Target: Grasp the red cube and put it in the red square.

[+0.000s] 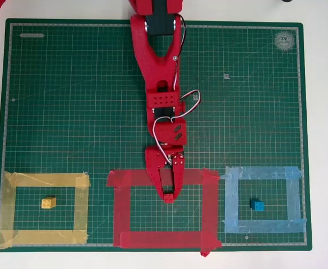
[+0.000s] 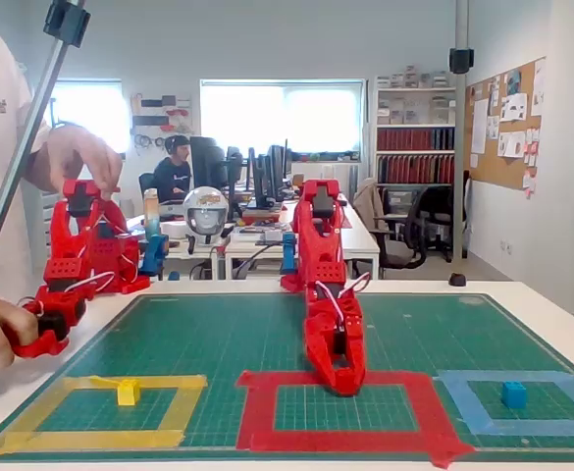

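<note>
Overhead view is giving you the layout, left to right: a yellow block is sitting inside the yellow tape outline, the red square is lying in the middle, and a blue block is sitting inside the light blue tape outline. All of it is resting on the green cutting mat covering your worktop.

Your red arm is stretching straight down the picture from the mat's far edge, reaching over the top strip of the red square. Its jaws are pointing into the square's upper middle, narrowed almost together around the red cube, which is showing as a small red lump at their tip, inside the outline. Whether the cube is touching the mat you cannot tell.

Fixed view is showing the arm leaning forward and low, wrist bent down, jaws coming down just at the square's far strip.
</note>
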`<state>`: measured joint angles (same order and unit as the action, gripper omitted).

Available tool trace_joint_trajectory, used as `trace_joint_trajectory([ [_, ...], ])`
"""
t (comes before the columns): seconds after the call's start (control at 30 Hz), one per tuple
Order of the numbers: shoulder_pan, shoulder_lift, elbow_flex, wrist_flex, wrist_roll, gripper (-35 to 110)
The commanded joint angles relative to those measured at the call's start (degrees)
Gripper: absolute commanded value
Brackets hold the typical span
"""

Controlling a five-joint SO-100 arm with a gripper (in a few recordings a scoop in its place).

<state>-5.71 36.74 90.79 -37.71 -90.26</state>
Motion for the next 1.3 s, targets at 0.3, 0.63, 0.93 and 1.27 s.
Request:
trace_joint_trajectory([
  [0.3, 0.7, 1.2, -2.4, -2.4, -1.5, 8],
  [0.63, 0.7, 1.8, -1.6, -2.4, -1.7, 13],
  [0.93, 0.7, 4.9, 1.1, -2.1, -1.7, 14],
  [1.27, 1.3, 35.0, 15.6, 24.3, 0.1, 15],
])
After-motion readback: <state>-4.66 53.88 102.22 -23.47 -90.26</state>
